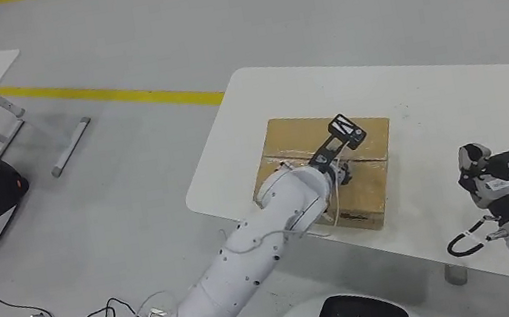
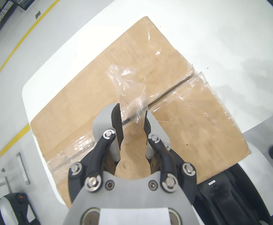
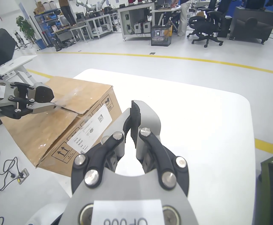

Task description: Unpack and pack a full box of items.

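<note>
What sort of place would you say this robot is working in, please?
Most likely a robotics lab or workshop: equipment-laden workbenches line the back, a yellow line marks the pale floor, and black office chairs stand beside them.

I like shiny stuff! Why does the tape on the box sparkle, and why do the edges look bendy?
Left wrist view: the crinkled clear tape bounces light back as white glints on the box; right wrist view: the lens bows the yellow floor line and the table edge; top view: table edges look nearly straight.
</note>
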